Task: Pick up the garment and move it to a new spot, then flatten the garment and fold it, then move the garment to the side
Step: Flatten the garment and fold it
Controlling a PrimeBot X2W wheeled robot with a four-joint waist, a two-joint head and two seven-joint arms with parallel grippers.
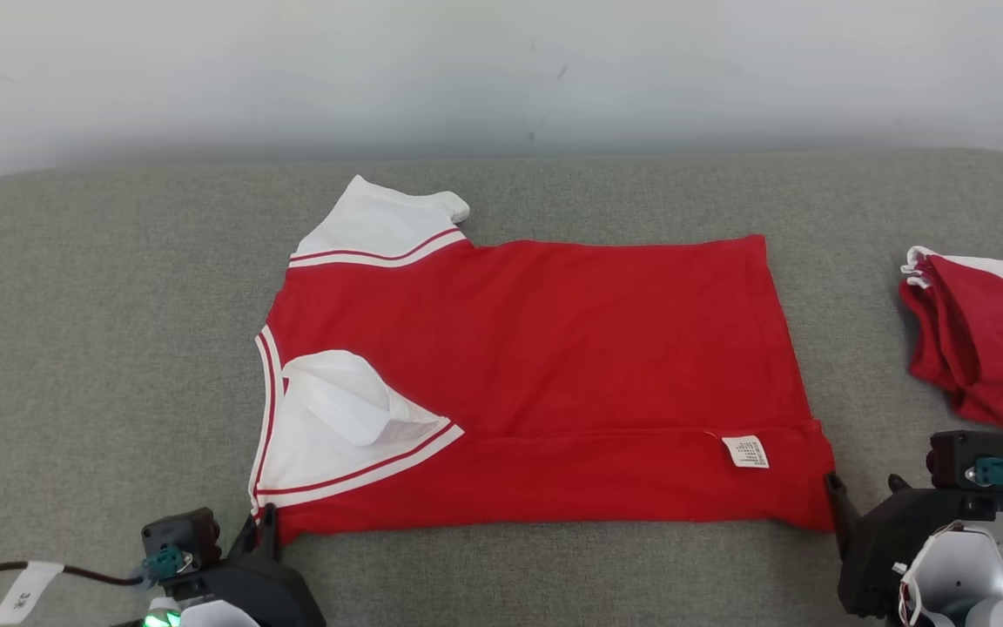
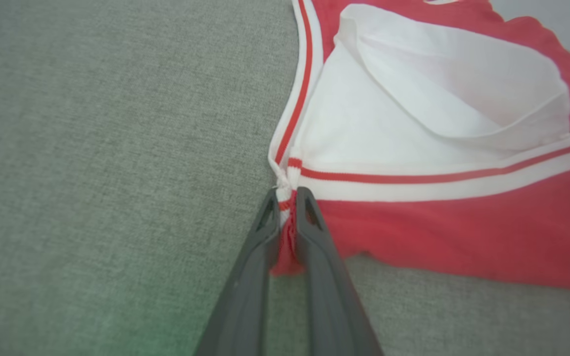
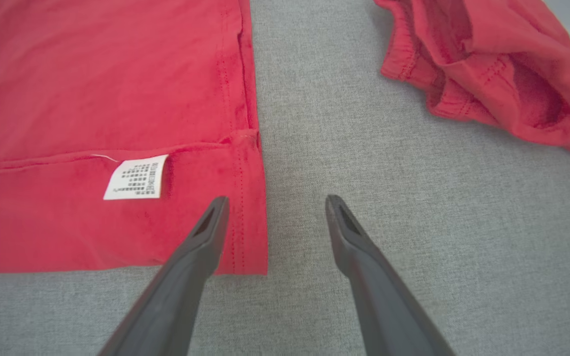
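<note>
**HAZARDS AT THE NEAR-EDGE GRASP**

The desk [image 1: 118,348] is carrying the garment [image 1: 545,383], which is lying flat across the middle of the head view with its collar end toward the left. Its near strip is lying doubled over along the lower edge.

1. Uneven lift. The left tool [image 2: 285,200] is clenching a small pinch of the trimmed corner at the lower left of the head view. The right tool [image 3: 275,205] is standing released at the lower right. One finger is lying over the hem corner and the other over bare desk. If the left side is rising alone, the cloth is likely skewing and losing its flat lay.

2. Partial grasp on the right. The hem corner is made of stacked layers. A closure there is at risk of catching the top flap only, so the lower layer is dragging or peeling open.

3. Slip on the left. The pinch looks thin and bunched, so a sideways pull is likely drawing it out.

4. A second red garment [image 1: 989,340] is lying crumpled at the right edge, near the right arm. A wide swing is risking a snag.

5. The white sleeve [image 1: 345,401] is sitting loosely folded on the chest and is liable to flop open.
</note>
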